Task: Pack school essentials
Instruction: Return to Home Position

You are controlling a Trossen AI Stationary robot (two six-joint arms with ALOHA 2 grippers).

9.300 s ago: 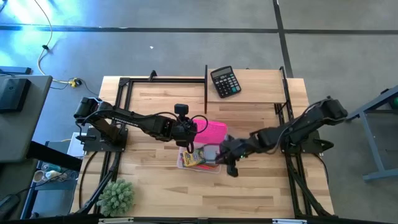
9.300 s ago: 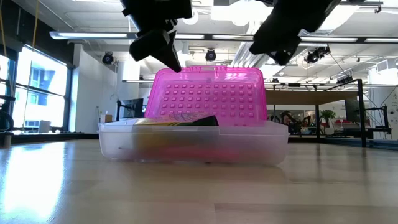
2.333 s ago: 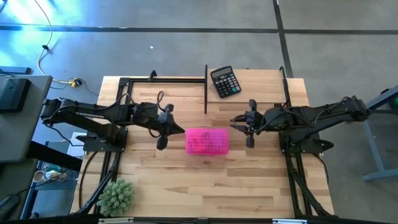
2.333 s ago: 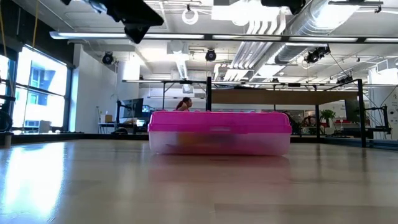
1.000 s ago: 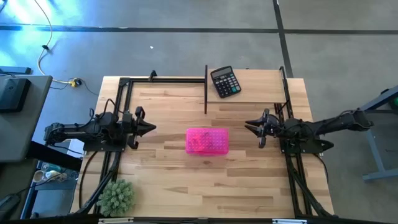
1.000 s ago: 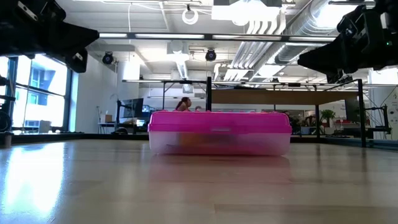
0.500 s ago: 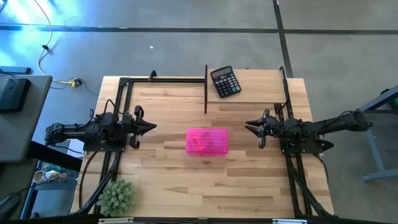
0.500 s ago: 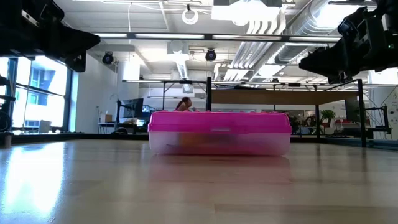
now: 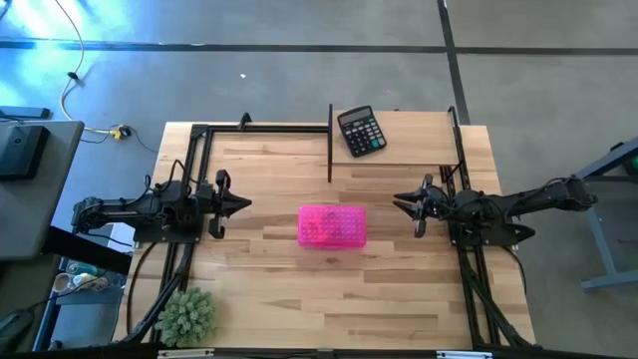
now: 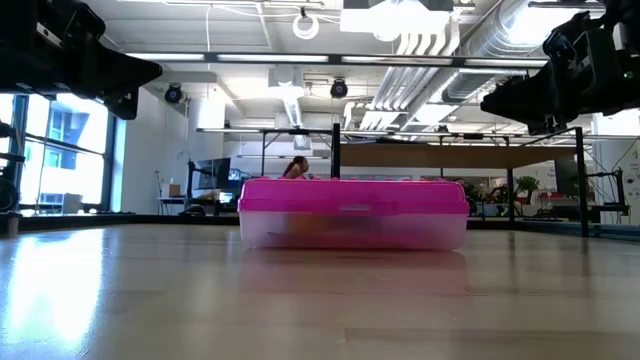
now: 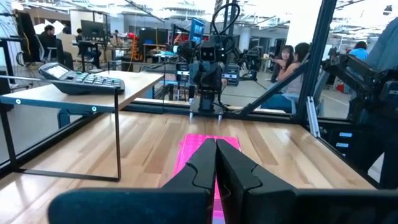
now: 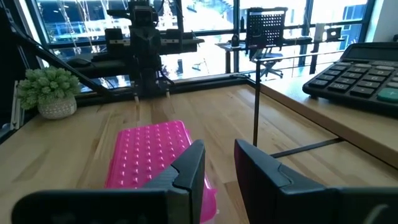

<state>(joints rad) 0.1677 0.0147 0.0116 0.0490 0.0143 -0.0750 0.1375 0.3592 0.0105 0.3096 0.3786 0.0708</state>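
Pink box (image 9: 332, 226) (lid down) sits mid wooden table (image 9: 279, 289); left tool (image 9: 242, 203) closed, right tool (image 9: 401, 202) parted.

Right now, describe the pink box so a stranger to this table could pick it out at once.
Look at the wooden table; near its middle, between the left gripper and the right gripper, lies the pink box, lid closed. It is the only pink thing there: the calculator at one edge is black, and the plant at a corner is green.
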